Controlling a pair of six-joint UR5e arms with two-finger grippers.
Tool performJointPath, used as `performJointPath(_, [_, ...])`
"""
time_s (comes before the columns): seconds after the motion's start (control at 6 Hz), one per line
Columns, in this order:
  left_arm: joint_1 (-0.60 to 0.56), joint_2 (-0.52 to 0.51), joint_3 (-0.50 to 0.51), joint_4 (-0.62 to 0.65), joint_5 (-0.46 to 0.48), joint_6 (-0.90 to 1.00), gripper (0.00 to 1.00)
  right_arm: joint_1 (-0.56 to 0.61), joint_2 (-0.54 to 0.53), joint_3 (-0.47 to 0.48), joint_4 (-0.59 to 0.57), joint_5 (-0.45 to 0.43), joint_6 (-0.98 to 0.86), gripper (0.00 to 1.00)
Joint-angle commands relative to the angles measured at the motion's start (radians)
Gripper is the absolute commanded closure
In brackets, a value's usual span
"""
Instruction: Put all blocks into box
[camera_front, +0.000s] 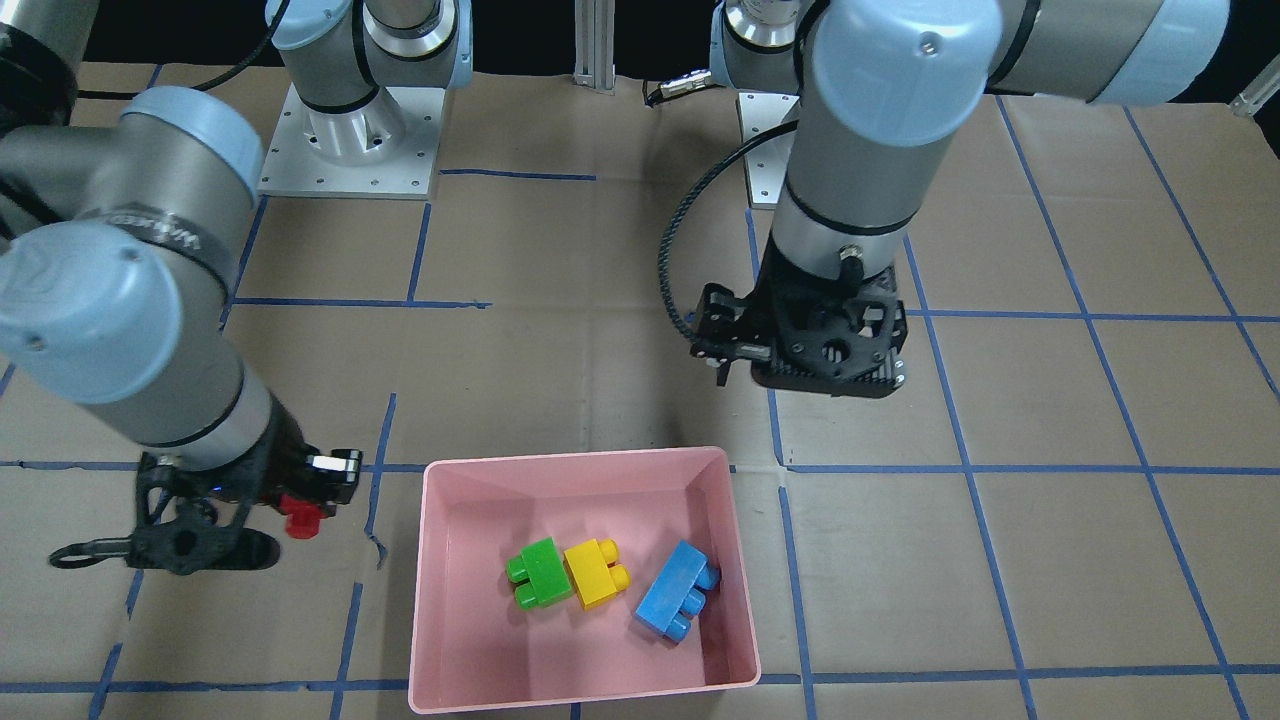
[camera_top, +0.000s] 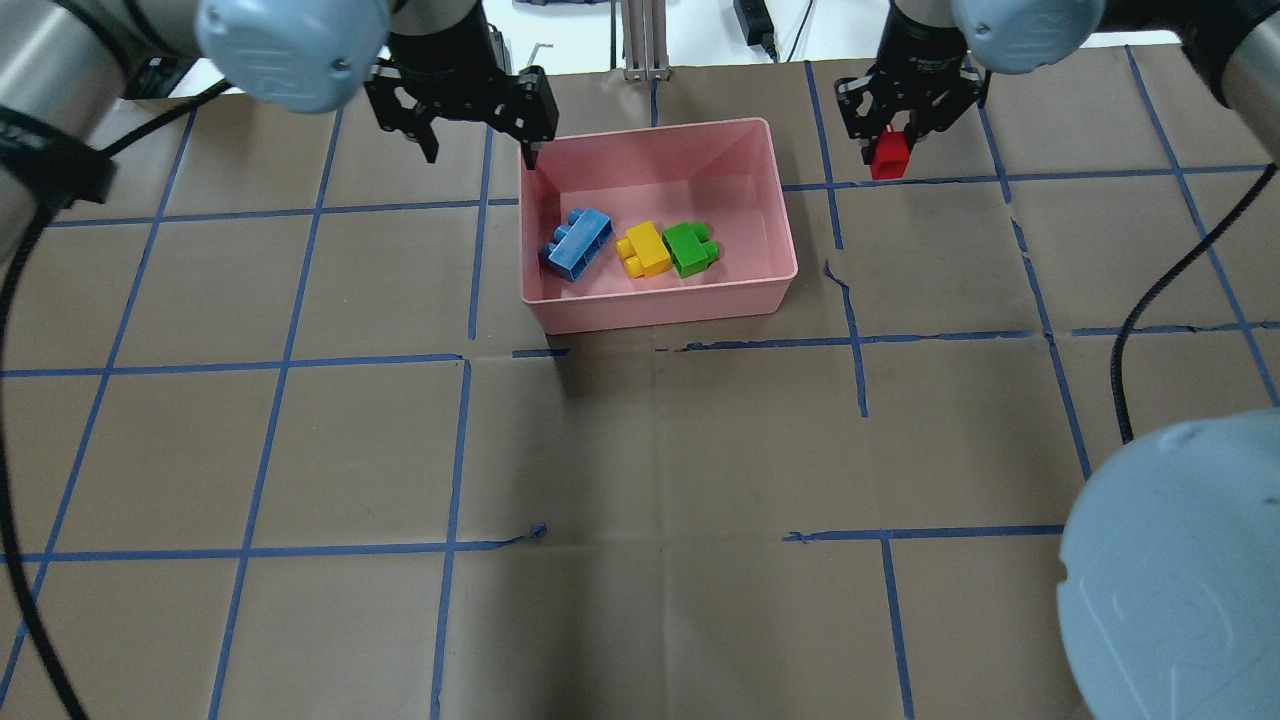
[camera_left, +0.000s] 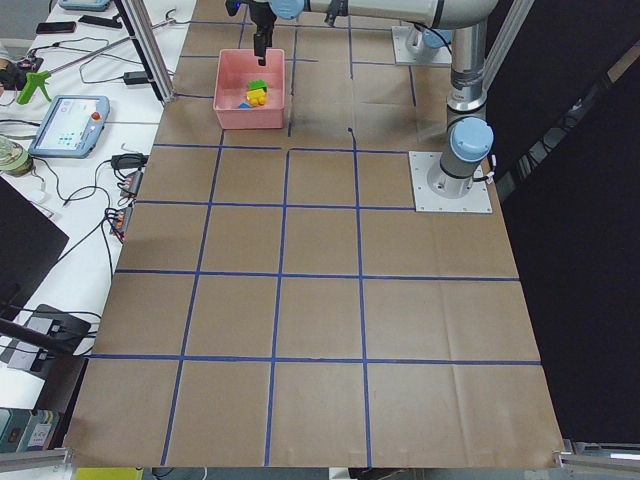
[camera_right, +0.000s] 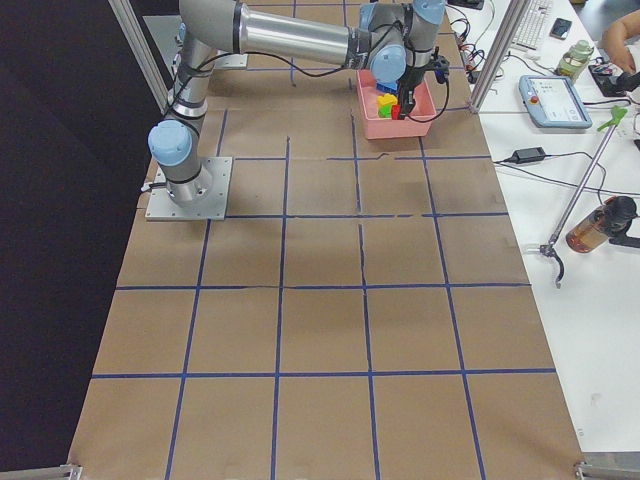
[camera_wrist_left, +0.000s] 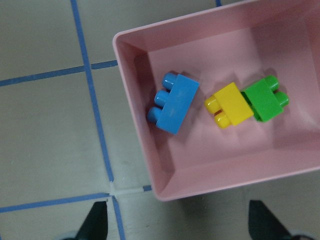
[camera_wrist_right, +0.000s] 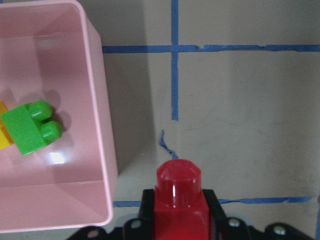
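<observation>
Tabletop (camera_top: 640, 450): brown paper surface marked into squares with blue tape; carried all the items below.

Box (camera_top: 660, 312): large shallow rectangular pink plastic tub with rounded corners, standing at the far middle of the tabletop. It held three blocks.

Left gripper (camera_top: 480, 150): black, two fingers, set wide apart and holding nothing, poised over the box's near left corner.

Right gripper (camera_top: 892, 150): black, two fingers, clamped on the red block, beside the box's right wall and outside it.

Long light blue studded plastic block (camera_top: 577, 243): lay on the box floor near the left wall, studs pointing sideways, slightly apart from the yellow one.

Yellow studded plastic block (camera_top: 645, 250): lay mid-floor in the box, touching the green one.

Green studded plastic block (camera_top: 690, 248): lay in the box on the yellow block's right.

Small narrow red plastic block (camera_wrist_right: 179, 197): one stud showing, held in the right gripper, not in the box.
</observation>
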Motion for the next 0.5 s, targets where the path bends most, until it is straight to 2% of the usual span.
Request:
performJointPath(0.0, [0.059, 0.151, -0.114, -0.060, 0.014, 0.001, 0.01, 0.150, 0.062, 0.000, -0.071, 0.007, 0.275, 0.75])
performJointPath(0.17, [0.060, 0.182, -0.165, -0.063, 0.014, -0.008, 0.01, 0.228, 0.135, 0.000, -0.134, 0.007, 0.374, 0.75])
performJointPath(0.33, [0.070, 0.202, -0.196, -0.060, 0.014, -0.001, 0.01, 0.253, 0.200, 0.000, -0.206, 0.007, 0.419, 0.67])
